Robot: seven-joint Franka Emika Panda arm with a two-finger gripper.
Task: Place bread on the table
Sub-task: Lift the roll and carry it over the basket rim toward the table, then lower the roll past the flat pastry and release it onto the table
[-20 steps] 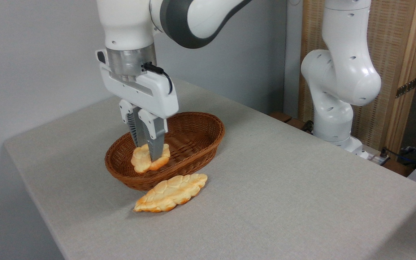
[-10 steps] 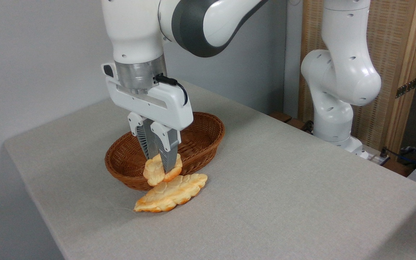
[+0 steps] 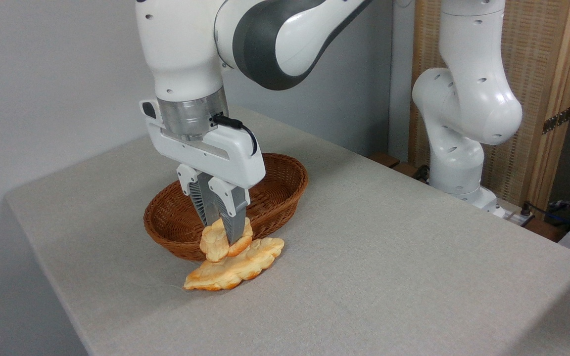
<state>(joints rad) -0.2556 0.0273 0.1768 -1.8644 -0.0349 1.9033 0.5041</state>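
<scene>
My gripper is shut on the bread, a small golden knotted bun held upright between the fingers. The bun hangs just in front of the near rim of the brown wicker basket and overlaps the top of the flat braided loaf in this view. Whether it touches the loaf I cannot tell. The grey cloth-like table lies beneath.
The braided loaf lies on the table against the basket's near side. The arm's white base stands at the table's far right edge. A wooden screen and cables are behind it.
The gripper has carried the bun out of the basket, toward the right and front, and lowered it over the braided loaf.
</scene>
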